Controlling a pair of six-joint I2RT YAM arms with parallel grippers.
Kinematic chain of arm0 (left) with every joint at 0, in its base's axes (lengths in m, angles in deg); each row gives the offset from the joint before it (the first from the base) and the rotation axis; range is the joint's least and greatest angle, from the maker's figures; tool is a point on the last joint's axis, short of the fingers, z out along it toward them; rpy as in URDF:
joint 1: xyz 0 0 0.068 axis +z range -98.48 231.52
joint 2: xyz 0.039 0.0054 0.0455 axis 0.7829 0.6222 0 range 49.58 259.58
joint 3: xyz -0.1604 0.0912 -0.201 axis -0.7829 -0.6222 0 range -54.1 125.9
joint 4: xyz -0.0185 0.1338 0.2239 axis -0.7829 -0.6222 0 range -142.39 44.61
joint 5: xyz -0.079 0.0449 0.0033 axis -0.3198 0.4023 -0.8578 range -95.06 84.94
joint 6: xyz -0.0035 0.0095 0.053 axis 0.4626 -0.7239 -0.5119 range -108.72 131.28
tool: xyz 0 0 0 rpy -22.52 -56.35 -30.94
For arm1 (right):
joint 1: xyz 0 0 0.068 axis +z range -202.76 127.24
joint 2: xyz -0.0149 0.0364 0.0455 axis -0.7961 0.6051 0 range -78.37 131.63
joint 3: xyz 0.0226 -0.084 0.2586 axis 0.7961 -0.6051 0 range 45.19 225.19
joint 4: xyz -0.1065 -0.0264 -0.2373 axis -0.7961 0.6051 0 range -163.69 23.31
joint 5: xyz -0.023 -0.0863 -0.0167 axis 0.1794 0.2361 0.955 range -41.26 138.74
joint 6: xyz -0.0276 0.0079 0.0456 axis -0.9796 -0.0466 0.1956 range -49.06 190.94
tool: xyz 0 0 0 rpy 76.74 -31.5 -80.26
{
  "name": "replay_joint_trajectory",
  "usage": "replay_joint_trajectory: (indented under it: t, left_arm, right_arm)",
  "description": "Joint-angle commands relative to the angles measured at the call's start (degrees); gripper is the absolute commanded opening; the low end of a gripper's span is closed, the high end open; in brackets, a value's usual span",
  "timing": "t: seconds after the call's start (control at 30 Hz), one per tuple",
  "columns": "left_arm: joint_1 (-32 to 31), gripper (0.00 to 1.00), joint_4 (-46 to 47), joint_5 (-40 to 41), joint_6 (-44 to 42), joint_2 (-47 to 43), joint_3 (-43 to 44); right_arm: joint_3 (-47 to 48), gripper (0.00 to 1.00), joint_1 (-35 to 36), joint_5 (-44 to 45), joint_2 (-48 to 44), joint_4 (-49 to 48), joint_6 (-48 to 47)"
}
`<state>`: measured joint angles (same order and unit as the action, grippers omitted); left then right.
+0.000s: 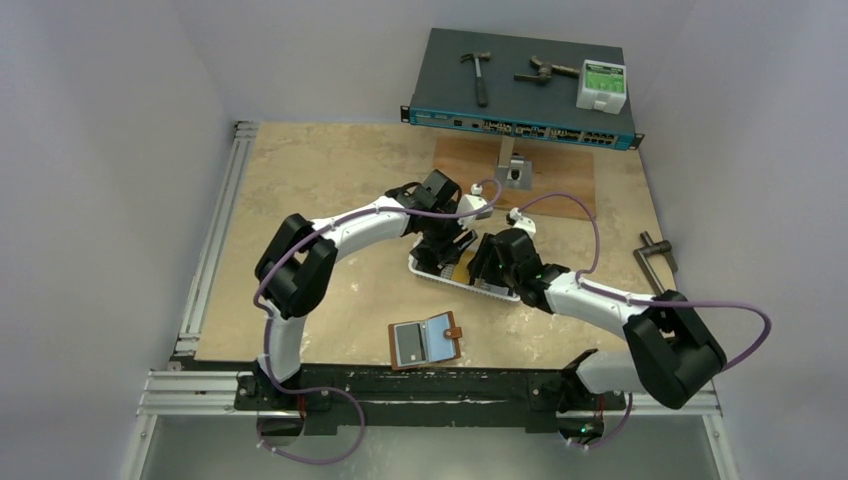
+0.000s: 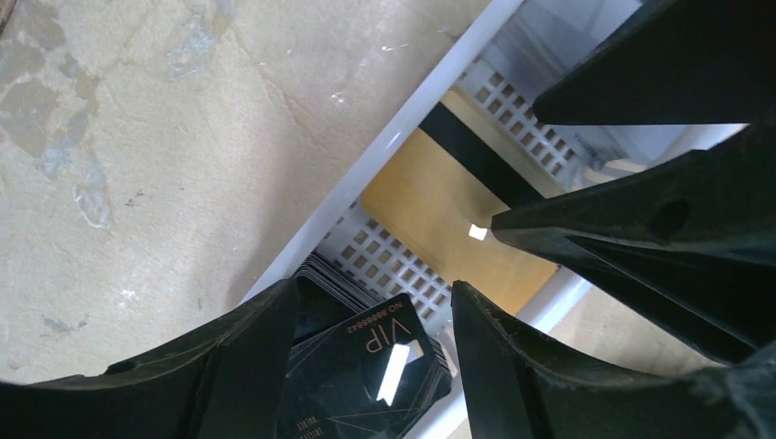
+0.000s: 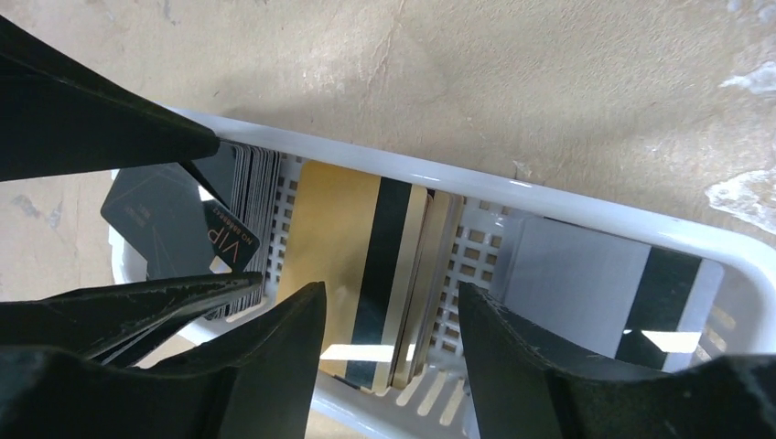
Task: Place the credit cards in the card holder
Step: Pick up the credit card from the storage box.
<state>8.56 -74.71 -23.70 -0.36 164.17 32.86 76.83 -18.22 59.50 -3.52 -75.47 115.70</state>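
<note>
Tray [image 3: 476, 187] holds black card [image 2: 361, 366] between left gripper's [image 2: 373, 297] parted fingers, grip uncertain; gold cards [image 3: 334, 233] lie directly beneath right gripper [image 3: 392, 297], open and empty.

The left gripper [image 2: 371, 302] and the right gripper [image 3: 392, 297] crowd the tray [image 3: 458, 178] side by side, fingers close together, each blocking the other's side. The grey card [image 3: 586, 283] at the tray's end lies uncovered. Bare table [image 1: 300, 200] surrounds the open holder [image 1: 425, 342]. A switch [image 1: 520, 85] and a bracket [image 1: 512, 165] stand at the far edge.
</note>
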Motion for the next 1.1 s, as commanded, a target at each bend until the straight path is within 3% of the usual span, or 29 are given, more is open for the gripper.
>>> replay_joint_trajectory:
  t: [0.0, 0.27, 0.73, 1.07]
  left_arm:
    - [-1.1, 0.61, 2.3, 4.6, -1.9, 0.9, 0.2]
    - [-1.2, 0.61, 2.7, 3.5, -1.5, 0.3, -0.6]
    - [-1.2, 0.6, 2.4, 4.1, -2.2, -0.3, -0.6]
    - [-1.1, 0.59, 1.9, 4.7, -2.9, -0.8, -0.4]
  right_arm:
    - [-0.2, 0.56, -0.3, -1.4, 2.0, -3.5, 1.5]
    - [1.1, 0.51, -0.3, -1.8, 4.7, -1.9, 1.4]
    - [-2.6, 0.41, -0.3, 1.9, -0.4, 0.7, 3.6]
    - [-2.0, 0.21, -0.3, 3.8, -5.4, 1.7, 3.3]
